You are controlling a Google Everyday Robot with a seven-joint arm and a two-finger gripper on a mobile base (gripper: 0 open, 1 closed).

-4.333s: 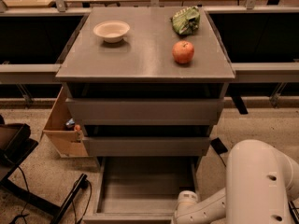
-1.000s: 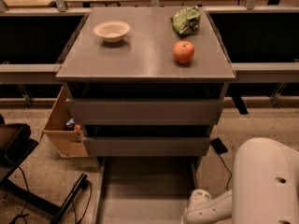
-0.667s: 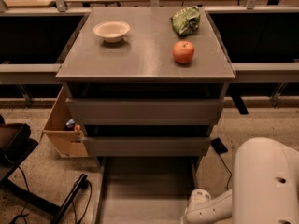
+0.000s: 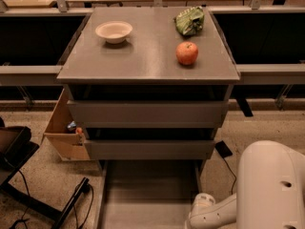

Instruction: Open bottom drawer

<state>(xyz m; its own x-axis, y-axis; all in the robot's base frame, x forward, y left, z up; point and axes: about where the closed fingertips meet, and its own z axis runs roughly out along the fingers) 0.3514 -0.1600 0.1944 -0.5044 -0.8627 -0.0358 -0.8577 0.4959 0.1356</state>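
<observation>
The grey cabinet stands in the middle of the camera view with three drawers. The bottom drawer is pulled out toward me; its plain grey tray is open to view and its front edge runs off the bottom of the frame. The two wider grey drawer fronts above it are closed. My white arm fills the lower right. Its wrist sits at the drawer's right rail. The gripper itself is below the frame edge and out of view.
On the cabinet top are a white bowl, a red apple and a green bag. A cardboard box stands left of the cabinet. A black chair base and cables lie at lower left. Dark shelving flanks both sides.
The bottom drawer has slid further out toward me since the earliest frame, its front now past the bottom edge. The arm's wrist has shifted slightly right.
</observation>
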